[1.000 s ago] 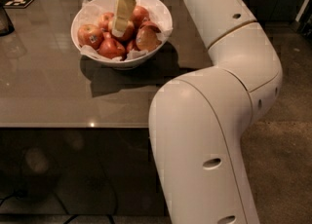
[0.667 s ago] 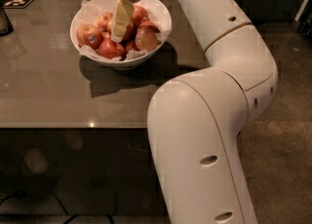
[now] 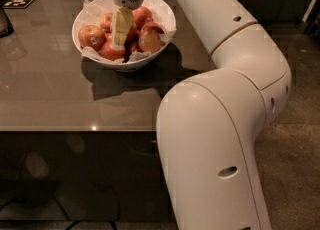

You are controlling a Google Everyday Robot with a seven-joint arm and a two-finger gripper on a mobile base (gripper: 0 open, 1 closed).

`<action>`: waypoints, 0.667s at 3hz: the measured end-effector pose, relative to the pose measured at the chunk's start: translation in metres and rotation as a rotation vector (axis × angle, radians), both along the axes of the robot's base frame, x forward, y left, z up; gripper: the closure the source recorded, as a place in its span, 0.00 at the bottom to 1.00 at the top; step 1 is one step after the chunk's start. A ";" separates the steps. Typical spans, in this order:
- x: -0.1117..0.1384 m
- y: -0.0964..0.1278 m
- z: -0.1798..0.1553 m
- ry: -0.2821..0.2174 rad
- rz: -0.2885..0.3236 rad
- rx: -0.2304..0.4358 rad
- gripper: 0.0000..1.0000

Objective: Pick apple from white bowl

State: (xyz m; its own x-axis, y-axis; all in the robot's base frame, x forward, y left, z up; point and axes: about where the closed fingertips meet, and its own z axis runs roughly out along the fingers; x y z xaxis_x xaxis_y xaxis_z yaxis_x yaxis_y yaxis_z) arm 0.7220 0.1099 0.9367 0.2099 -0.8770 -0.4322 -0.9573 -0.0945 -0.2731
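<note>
Over the white bowl (image 3: 127, 65), hand (image 3: 118, 40) pointing down at the apple (image 3: 111, 51), grip state unclear.

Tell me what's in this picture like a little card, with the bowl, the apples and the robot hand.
white bowl: on the brown table, lined with white paper
apples: several, red and yellowish, piled inside the bowl
gripper: reaching down into the bowl, just above a red apple
apple lifted: not yet

Glossy white rounded arm (image 3: 220, 124) with small dark holes; pale yellowish end effector (image 3: 119, 40) over the white bowl (image 3: 166, 18).
</note>
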 end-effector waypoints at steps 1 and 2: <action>0.000 0.002 -0.004 0.005 0.002 -0.004 0.19; 0.000 0.002 -0.004 0.005 0.002 -0.004 0.43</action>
State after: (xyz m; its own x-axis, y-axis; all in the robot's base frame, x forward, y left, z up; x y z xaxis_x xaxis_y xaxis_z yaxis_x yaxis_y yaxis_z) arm 0.7215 0.1118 0.9325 0.2095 -0.8781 -0.4302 -0.9586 -0.0976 -0.2675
